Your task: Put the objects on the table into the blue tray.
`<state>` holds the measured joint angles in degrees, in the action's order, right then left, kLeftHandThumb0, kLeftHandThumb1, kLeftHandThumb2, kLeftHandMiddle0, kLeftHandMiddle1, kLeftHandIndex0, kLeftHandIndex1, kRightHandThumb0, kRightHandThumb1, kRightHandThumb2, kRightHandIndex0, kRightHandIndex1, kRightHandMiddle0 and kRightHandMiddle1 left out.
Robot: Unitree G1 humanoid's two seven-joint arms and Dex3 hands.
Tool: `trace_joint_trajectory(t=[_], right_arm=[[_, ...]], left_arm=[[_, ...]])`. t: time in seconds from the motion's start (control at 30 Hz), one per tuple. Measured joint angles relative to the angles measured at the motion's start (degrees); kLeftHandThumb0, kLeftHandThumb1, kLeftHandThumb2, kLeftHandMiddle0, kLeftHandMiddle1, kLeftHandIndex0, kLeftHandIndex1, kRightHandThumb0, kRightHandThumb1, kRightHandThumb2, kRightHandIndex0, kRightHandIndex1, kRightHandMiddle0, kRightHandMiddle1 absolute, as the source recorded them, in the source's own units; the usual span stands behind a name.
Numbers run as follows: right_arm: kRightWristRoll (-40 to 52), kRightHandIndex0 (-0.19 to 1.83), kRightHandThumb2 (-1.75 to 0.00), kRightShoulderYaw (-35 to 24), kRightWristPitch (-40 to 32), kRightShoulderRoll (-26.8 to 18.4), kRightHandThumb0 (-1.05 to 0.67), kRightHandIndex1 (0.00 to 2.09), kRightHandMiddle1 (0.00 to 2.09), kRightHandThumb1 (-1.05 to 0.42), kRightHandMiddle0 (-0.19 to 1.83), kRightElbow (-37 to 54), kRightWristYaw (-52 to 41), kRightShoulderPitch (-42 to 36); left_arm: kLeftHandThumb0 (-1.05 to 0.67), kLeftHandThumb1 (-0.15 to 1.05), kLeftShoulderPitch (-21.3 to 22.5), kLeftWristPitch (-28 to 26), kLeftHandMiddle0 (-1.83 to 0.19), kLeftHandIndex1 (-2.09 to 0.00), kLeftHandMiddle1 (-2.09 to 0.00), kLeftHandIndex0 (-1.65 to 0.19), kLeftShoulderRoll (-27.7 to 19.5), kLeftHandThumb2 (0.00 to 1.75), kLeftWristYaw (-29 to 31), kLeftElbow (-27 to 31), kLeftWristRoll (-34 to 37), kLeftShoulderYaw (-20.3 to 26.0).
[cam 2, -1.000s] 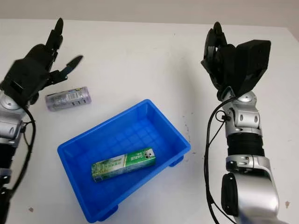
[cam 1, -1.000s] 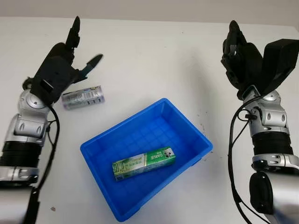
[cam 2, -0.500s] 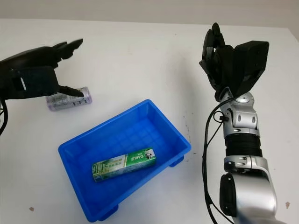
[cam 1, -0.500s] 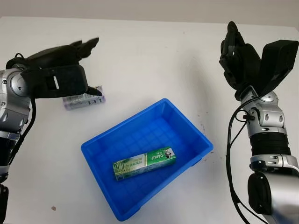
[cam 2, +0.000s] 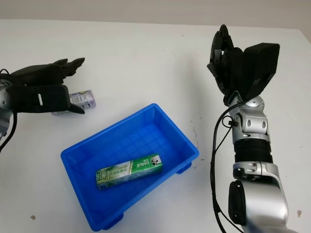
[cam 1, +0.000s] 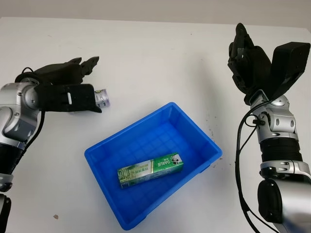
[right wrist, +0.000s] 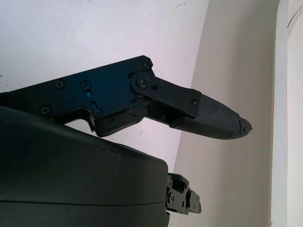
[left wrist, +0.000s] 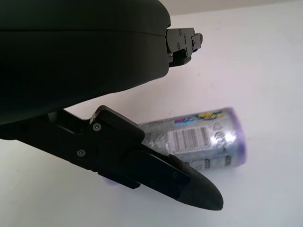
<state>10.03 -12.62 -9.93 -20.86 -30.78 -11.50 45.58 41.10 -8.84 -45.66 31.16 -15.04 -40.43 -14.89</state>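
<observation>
A silver drink can (cam 1: 101, 98) lies on its side on the white table, left of the blue tray (cam 1: 212, 143). My left hand (cam 1: 95, 86) hangs low over the can and hides most of it; the hand is open. In the left wrist view the can (left wrist: 201, 139) lies just past the thumb, between it and the upper fingers (left wrist: 182, 42), and no contact can be seen. A green and white carton (cam 1: 150, 170) lies flat inside the tray. My right hand (cam 1: 244, 53) is open and held up at the far right, away from everything.
The tray sits at an angle in the middle of the table, its near corner close to the front edge. Bare white table (cam 1: 160, 63) stretches behind the tray and between the two arms.
My left hand has swung from upright to level and dropped over the can, covering most of it. The can, tray, carton and right hand have not moved.
</observation>
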Motion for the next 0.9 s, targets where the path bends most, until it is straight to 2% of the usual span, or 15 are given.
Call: trace_joint_trajectory(t=[0.03, 0.07, 0.1, 0.13, 0.17, 0.2, 0.27, 0.3, 0.33, 0.47, 0.53, 0.6, 0.7, 0.77, 0.9], right_arm=[[0.04, -0.19, -0.8, 0.0, 0.0, 0.0, -0.78, 0.0, 0.0, -1.05, -0.19, 0.0, -0.06, 0.0], [0.13, -0.19, -0.8, 0.0, 0.0, 0.01, -0.77, 0.0, 0.0, -1.05, -0.19, 0.0, -0.08, 0.0], [0.2, -0.19, -0.8, 0.0, 0.0, 0.01, -0.77, 0.0, 0.0, -1.05, -0.19, 0.0, -0.08, 0.01], [0.23, -0.19, -0.8, -0.04, 0.0, 0.01, -0.77, 0.0, 0.0, -1.05, -0.19, 0.0, -0.08, 0.03], [0.29, -0.19, -0.8, -0.06, 0.0, 0.0, -0.76, 0.0, 0.0, -1.05, -0.19, 0.0, -0.12, 0.06], [0.32, -0.19, -0.8, -0.06, -0.08, 0.01, -0.76, 0.0, 0.0, -1.05, -0.19, 0.0, -0.14, 0.1], [0.32, -0.19, -0.8, -0.05, -0.24, 0.0, -0.76, 0.0, 0.0, -1.05, -0.19, 0.0, -0.15, 0.23], [0.32, -0.19, -0.8, -0.03, -0.26, 0.01, -0.76, 0.0, 0.0, -1.05, -0.19, 0.0, -0.18, 0.26], [0.33, -0.19, -0.8, 0.01, -0.26, 0.02, -0.76, 0.0, 0.0, -1.05, -0.19, 0.0, -0.26, 0.28], [0.29, -0.19, -0.79, 0.07, -0.26, 0.02, -0.76, 0.0, 0.0, -1.05, -0.19, -0.18, -0.27, 0.53], [0.17, -0.19, -0.8, 0.21, -0.26, 0.01, -0.75, 0.0, 0.0, -1.05, -0.19, -0.23, -0.48, 0.57], [0.12, -0.19, -0.8, 0.3, -0.26, 0.01, -0.75, 0.0, 0.0, -1.05, -0.19, -0.23, -0.7, 0.59], [0.02, -0.19, -0.8, 0.33, -0.26, 0.0, -0.75, 0.0, 0.0, -1.05, -0.19, -0.28, -0.87, 0.64], [-0.08, -0.19, -0.8, 0.38, -0.26, 0.0, -0.75, 0.0, 0.0, -1.05, -0.19, -0.28, -0.91, 0.66], [-0.11, -0.19, -0.79, 0.4, -0.4, 0.0, -0.75, 0.0, 0.0, -1.05, -0.19, -0.28, -0.86, 0.66]], left_arm=[[-0.71, 0.87, -0.22, -0.09, 0.1, -0.13, -1.52, -0.06, 0.29, 0.06, -0.68, 0.01, -0.51, -0.17], [-0.71, 0.87, -0.53, 0.0, -0.07, -0.17, -1.8, -0.14, 0.48, 0.06, -1.46, 0.02, -0.96, -0.27], [-0.68, 0.88, -1.05, 0.27, -0.17, -0.45, -1.97, -0.23, 0.51, 0.06, -2.44, 0.11, -1.42, -0.33], [-0.67, 0.88, -1.72, 0.66, -0.2, -0.77, -2.03, -0.14, 0.51, 0.06, -3.29, 0.24, -1.86, -0.39], [-0.67, 0.88, -2.31, 1.09, -0.24, -1.37, -2.06, -0.05, 0.51, 0.05, -4.31, 0.51, -2.61, -0.43], [-0.67, 0.89, -2.66, 1.52, -0.13, -1.65, -2.08, -0.04, 0.5, 0.06, -5.06, 0.69, -3.39, -0.67], [-0.66, 0.9, -3.09, 1.77, -0.07, -1.67, -2.09, -0.08, 0.5, 0.05, -6.04, 1.07, -5.31, -1.42], [-0.63, 0.92, -3.1, 1.81, -0.17, -1.52, -2.09, -0.17, 0.5, 0.06, -6.46, 1.27, -6.28, -1.79], [-0.62, 0.95, -3.1, 1.95, -0.22, -1.48, -2.09, -0.18, 0.49, 0.06, -7.17, 1.35, -7.77, -2.42], [-0.54, 1.04, -3.6, 5.55, -0.47, -1.48, -2.09, -0.12, -0.04, 0.15, -12.96, -0.07, -12.25, -4.43], [-0.53, 1.05, -4.3, 7.59, -0.44, -1.83, -2.09, 0.05, -0.19, 0.36, -15.62, -1.27, -12.71, -4.55], [-0.51, 1.05, -5.2, 9.03, -0.44, -2.02, -2.09, 0.01, -0.17, 0.45, -17.98, -2.18, -12.68, -4.54], [-0.47, 1.05, -6.18, 10.39, -0.65, -2.09, -2.09, -0.16, 0.34, 0.52, -22.44, -3.24, -12.04, -4.08], [-0.45, 1.05, -6.95, 11.25, -0.77, -2.09, -2.09, -0.13, 0.91, 0.55, -25.57, -3.57, -11.18, -3.28], [-0.45, 1.05, -7.23, 13.22, -0.88, -2.09, -2.09, -0.15, 1.37, 0.54, -30.22, -3.56, -9.53, -2.09]])
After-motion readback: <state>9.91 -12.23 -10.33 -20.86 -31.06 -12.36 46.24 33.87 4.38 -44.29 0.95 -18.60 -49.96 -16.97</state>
